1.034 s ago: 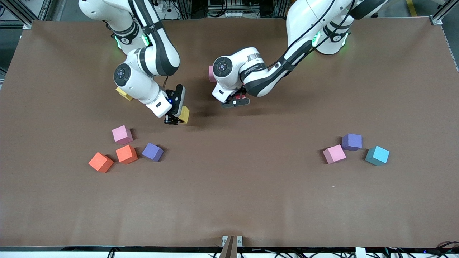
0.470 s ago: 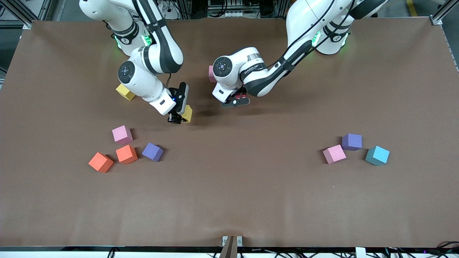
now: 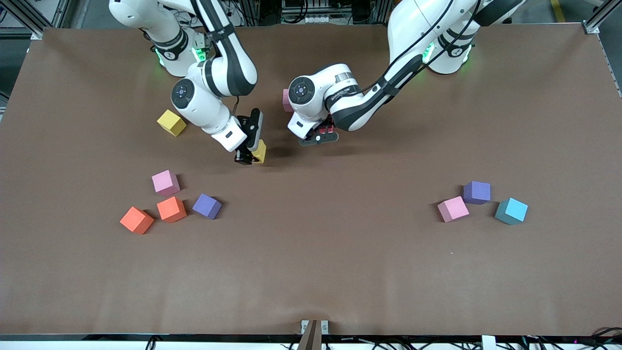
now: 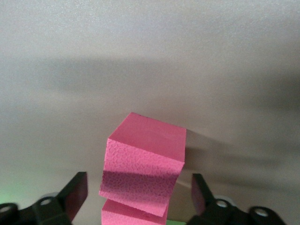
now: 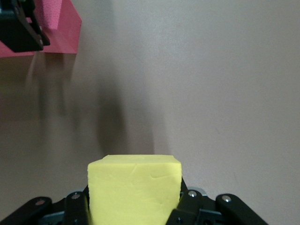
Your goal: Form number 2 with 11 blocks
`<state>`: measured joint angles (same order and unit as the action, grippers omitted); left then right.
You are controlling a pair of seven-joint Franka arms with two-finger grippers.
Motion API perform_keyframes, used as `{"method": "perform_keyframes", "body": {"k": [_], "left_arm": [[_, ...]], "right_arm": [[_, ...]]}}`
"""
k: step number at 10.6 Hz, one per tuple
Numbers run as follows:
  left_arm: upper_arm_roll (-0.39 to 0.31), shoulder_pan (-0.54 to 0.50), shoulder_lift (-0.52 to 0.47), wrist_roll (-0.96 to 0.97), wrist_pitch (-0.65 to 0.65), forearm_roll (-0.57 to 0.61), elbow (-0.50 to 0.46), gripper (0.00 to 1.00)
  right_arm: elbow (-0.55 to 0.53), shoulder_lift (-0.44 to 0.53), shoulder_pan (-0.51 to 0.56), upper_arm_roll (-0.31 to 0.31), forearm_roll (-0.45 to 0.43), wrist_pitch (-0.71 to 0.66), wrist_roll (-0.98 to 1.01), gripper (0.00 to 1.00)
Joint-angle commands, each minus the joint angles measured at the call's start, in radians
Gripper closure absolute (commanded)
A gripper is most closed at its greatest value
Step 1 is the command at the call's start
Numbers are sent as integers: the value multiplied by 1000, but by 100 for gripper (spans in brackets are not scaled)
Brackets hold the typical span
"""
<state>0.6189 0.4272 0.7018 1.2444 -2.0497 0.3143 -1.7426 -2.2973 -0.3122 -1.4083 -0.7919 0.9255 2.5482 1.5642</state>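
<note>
My left gripper hangs low over the table's middle, open. A deep pink block stands between its fingers with a gap on each side. Another pink block peeks out from under the left arm's wrist. My right gripper is shut on a yellow block, close to the left gripper toward the right arm's end. In the right wrist view, the left gripper's finger and its pink block show ahead. No number 2 is in view.
Toward the right arm's end lie a yellow block, a pink block, two orange blocks and a purple block. Toward the left arm's end lie a pink, a purple and a light blue block.
My left gripper has opened and let go of the deep pink block. My right arm has carried the yellow block toward the left gripper.
</note>
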Motion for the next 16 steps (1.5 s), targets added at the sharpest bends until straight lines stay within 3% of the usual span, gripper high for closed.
{"method": "perform_keyframes", "body": {"k": [1, 4, 8, 10, 16], "left_arm": [[-1, 4, -18, 18, 13, -29, -6, 0], [-1, -33, -86, 17, 40, -63, -6, 0], [1, -174, -163, 9, 62, -66, 5, 0], [1, -260, -189, -6, 63, -63, 5, 0], [-1, -520, -211, -351, 117, -38, 0, 0]], "right_arm": [[-21, -25, -53, -7, 102, 58, 40, 100], [-19, -57, -95, -7, 159, 66, 51, 100], [-5, -120, -178, -6, 263, 73, 51, 100], [22, -159, -190, 14, 274, 73, 50, 100], [99, -242, -181, 103, 289, 73, 33, 100]]}}
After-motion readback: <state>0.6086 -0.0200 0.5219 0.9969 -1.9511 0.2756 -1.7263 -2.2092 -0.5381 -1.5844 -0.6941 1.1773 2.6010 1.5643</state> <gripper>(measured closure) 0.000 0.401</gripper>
